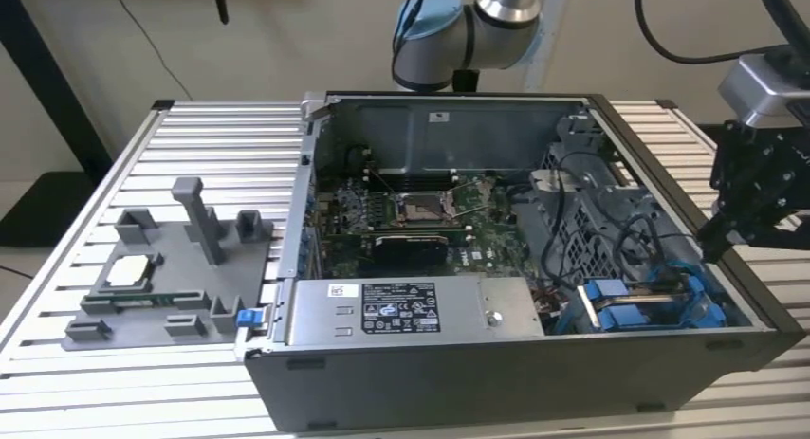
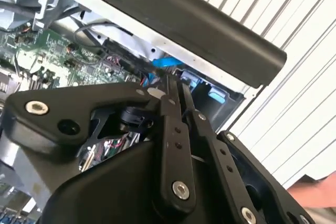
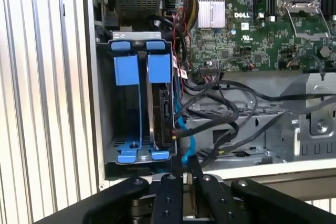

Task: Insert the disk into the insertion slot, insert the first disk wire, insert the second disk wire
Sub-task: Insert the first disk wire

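One black claw (image 3: 184, 176), jaws pinched narrow and holding nothing, hangs over the computer case rim (image 3: 273, 170). Just beyond, the disk (image 3: 164, 111) stands on edge inside the slot (image 3: 160, 155), beside a second blue carrier (image 3: 126, 70). A blue wire (image 3: 185, 137) runs alongside, with the green circuit board (image 3: 231, 40) farther off.

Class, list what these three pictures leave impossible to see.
First wrist view: the silver-grey disk in its blue plastic carrier stands edge-on; its label face hidden.
Exterior view: the picture's right edge cuts off the black gripper.
Second wrist view: the gripper's own links cover much of the green circuit board.
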Robot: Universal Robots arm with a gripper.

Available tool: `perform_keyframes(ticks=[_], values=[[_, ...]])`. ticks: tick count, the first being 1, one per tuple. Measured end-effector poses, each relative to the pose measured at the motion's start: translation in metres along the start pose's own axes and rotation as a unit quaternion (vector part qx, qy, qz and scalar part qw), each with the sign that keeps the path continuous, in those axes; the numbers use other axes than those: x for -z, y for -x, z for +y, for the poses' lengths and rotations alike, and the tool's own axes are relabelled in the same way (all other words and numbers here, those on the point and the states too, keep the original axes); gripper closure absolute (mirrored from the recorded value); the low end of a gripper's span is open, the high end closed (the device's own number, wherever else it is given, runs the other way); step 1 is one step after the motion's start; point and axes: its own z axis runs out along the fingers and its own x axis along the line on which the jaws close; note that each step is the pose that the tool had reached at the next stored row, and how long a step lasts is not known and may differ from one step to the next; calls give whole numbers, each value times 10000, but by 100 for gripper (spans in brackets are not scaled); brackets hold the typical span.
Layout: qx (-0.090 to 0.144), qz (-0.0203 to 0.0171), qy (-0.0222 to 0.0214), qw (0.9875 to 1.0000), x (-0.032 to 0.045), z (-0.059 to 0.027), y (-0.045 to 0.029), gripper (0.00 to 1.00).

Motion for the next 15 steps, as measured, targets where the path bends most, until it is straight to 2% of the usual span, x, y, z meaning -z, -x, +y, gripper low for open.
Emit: perform_keyframes(ticks=[2, 3, 6, 15], values=[[0, -15, 4, 10000, 15, -2, -1, 100], [0, -20, 5, 10000, 16, -4, -3, 0], [-1, -22, 9, 10000, 9, -23, -20, 0], [-2, -21, 12, 10000, -125, -55, -58, 0]])
